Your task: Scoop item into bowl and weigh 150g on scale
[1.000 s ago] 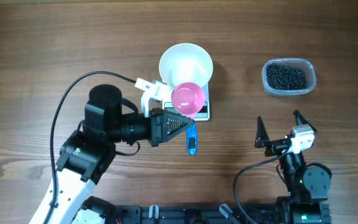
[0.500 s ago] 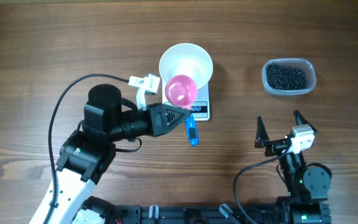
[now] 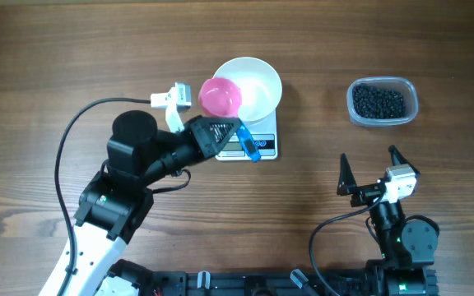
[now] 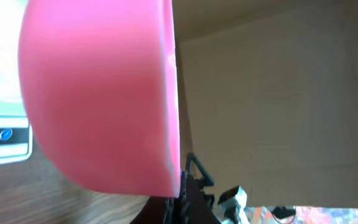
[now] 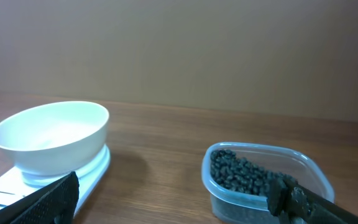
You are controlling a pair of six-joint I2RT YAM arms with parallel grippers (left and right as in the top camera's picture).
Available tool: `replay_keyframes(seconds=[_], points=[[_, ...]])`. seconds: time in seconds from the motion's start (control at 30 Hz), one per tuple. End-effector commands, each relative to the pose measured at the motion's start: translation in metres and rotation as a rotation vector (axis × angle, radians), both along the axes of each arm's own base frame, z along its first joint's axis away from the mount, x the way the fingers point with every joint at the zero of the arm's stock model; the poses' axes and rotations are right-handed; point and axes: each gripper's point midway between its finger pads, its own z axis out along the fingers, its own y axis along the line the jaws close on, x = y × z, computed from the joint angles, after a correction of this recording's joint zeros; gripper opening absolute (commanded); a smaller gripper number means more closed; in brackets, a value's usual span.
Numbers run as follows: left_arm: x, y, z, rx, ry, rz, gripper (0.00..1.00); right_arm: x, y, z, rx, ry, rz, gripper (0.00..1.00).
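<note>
- My left hand (image 3: 235, 131) is closed on the blue handle of the scoop (image 3: 220, 96).
- The scoop's pink cup hangs over the left rim of the bowl (image 3: 262, 82), partly above its inside and partly outside it.
- In my left wrist view the cup is turned on its side and fills the left of the frame, with a corner of the scale below it.
- The bowl sits on the scale (image 3: 267, 148), covering its far part. The scale's near edge, with the display, shows in front of it.
- From overhead, the part of the bowl's inside that the scoop does not cover is plain white.
- The beans (image 3: 378, 101) lie in a dark heap in the clear tub (image 3: 415, 105), which stands on the counter (image 3: 97, 49) to the right of the bowl and scale, well apart from them.
- My right hand (image 3: 367, 154) is spread wide open and holds nothing.
- It sits near the front edge of the counter, nearer to me than the tub and touching neither the tub nor the scale.
- In my right wrist view my two fingers frame the scene: bowl on scale to the left, tub of beans to the right.
</note>
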Motion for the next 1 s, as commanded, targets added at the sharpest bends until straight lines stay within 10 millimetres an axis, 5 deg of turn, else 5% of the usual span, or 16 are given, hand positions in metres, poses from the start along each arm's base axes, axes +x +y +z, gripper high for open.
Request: replay_keyframes(seconds=[0.0,0.07,0.2,0.33,0.53,0.97], points=[[0.006,0.003,0.001,0.002,-0.012,0.041,0.04,-0.008,0.029,0.007,0.192,0.022,0.175,1.00],[0.009,0.005,0.001,0.009,-0.015,0.063,0.04,-0.016,0.046,0.012,0.364,0.067,0.286,1.00],[0.012,0.008,0.001,0.013,-0.022,0.085,0.04,-0.017,0.046,0.023,0.604,0.107,0.303,1.00],[0.015,0.006,0.015,-0.015,-0.079,0.081,0.04,-0.026,0.047,0.064,0.825,0.023,0.394,1.00],[0.006,-0.007,0.061,-0.117,-0.255,-0.022,0.04,-0.050,0.049,0.132,0.905,-0.083,0.501,1.00],[-0.006,-0.013,0.095,-0.211,-0.355,-0.091,0.04,-0.064,0.068,0.177,1.138,0.201,0.585,1.00]])
